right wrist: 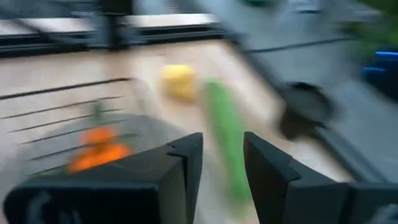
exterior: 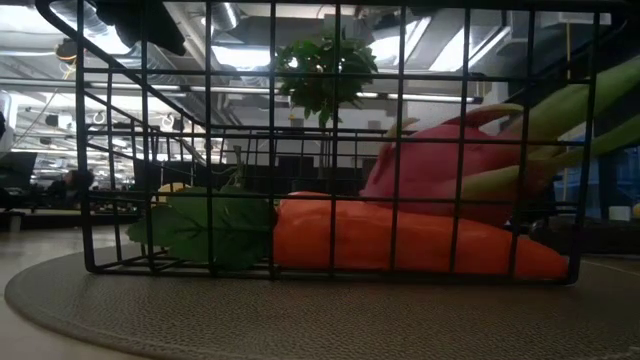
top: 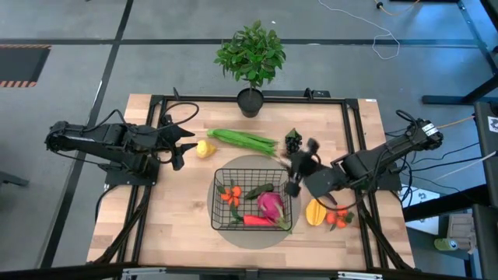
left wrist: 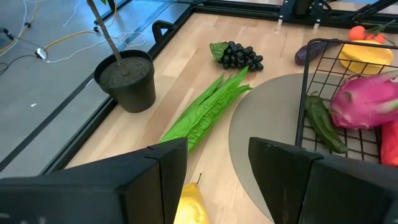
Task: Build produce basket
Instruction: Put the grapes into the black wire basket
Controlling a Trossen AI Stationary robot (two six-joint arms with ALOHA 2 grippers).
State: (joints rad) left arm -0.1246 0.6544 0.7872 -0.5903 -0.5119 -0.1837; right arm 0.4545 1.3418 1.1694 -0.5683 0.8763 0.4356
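Already the basket [top: 253, 201] on the round mat [top: 233, 233] holds dragon fruit, chili, cucumber and tomatoes. Over its far right corner the right gripper [top: 299, 173], apparently empty with jaws part-open, should slow before taking the grapes [top: 292, 141] beyond. Left gripper [top: 183, 146] hangs open by the lemon [top: 205, 148].

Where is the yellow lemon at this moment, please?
In the high view the lemon lies on the table left of the basket, at the near end of the long green beans, just ahead of the left gripper.
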